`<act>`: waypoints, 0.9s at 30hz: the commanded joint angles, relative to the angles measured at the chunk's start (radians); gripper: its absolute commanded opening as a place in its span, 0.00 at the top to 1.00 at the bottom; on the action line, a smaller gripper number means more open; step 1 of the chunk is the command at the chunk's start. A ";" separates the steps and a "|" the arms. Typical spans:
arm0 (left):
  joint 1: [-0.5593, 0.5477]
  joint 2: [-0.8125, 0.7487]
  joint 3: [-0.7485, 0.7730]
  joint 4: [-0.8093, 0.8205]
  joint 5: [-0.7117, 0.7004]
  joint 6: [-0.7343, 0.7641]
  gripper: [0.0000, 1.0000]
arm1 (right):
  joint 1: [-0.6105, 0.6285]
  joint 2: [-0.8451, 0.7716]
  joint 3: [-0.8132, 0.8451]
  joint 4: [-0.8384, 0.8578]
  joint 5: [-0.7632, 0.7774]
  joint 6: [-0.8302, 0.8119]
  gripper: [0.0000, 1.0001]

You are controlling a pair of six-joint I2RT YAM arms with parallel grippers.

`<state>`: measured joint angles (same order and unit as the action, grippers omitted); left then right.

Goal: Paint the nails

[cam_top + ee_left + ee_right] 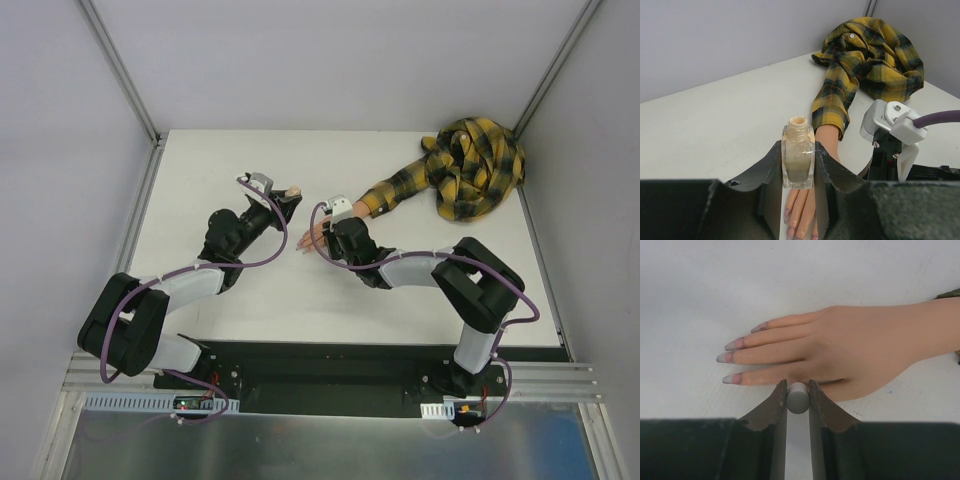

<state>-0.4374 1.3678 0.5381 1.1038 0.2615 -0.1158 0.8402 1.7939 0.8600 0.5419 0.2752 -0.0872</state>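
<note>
Overhead, we see the mannequin hand (pixel 313 238) lying flat on the white table (pixel 420 290) near the centre of the frame. Its long axis runs on a diagonal: wrist and plaid sleeve (pixel 395 190) toward the upper right, finger ends toward the lower left. Those tips are too small to read from up there. The right gripper (pixel 330 235) sits over the hand. The left gripper (pixel 287 198) is just to its left, apart from it, with a small bottle (pixel 294 190) at its tip.

From the left wrist, we find the beige bottle upright at centre frame, pinched between two dark fingers (pixel 771 170), its neck open at the top. Below it, in the gap at the bottom centre, we catch the nails (pixel 788 214) — long, pointed, pale lilac — aimed at the lower edge.

From the right wrist, the hand fills the middle, back upward, its axis nearly level, with the wrist at the right and the fingers stretched left. Four nails show at left centre — tapered, lilac-grey, with reddish-pink smudges near their bases. At bottom centre the right gripper is closed on a grey stub (pixel 798 399), whose rounded end sits at the hand's near edge. We cannot tell whether they touch.
</note>
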 commanded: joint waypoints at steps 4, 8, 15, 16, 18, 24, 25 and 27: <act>0.003 -0.012 0.014 0.079 0.024 -0.007 1.00 | -0.006 -0.045 -0.012 0.047 0.055 0.017 1.00; 0.003 -0.013 0.013 0.077 0.025 -0.004 1.00 | -0.004 -0.051 -0.021 0.064 0.027 0.014 1.00; 0.003 -0.016 0.013 0.076 0.028 -0.005 1.00 | 0.010 -0.074 -0.053 0.122 -0.047 -0.005 0.99; 0.003 -0.015 0.013 0.074 0.028 -0.004 1.00 | 0.011 -0.083 -0.055 0.122 -0.042 -0.006 0.99; 0.003 -0.016 0.013 0.074 0.027 -0.004 1.00 | 0.016 -0.093 -0.067 0.124 -0.036 -0.008 1.00; 0.003 -0.010 0.016 0.074 0.031 -0.007 1.00 | 0.014 -0.080 -0.059 0.121 -0.033 -0.002 1.00; 0.003 -0.012 0.016 0.074 0.031 -0.007 1.00 | 0.016 -0.077 -0.059 0.118 -0.030 -0.002 1.00; 0.003 -0.012 0.016 0.074 0.033 -0.005 1.00 | 0.014 -0.079 -0.056 0.099 -0.004 0.003 1.00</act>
<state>-0.4374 1.3678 0.5381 1.1034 0.2623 -0.1158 0.8516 1.7462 0.7914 0.6098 0.2478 -0.0895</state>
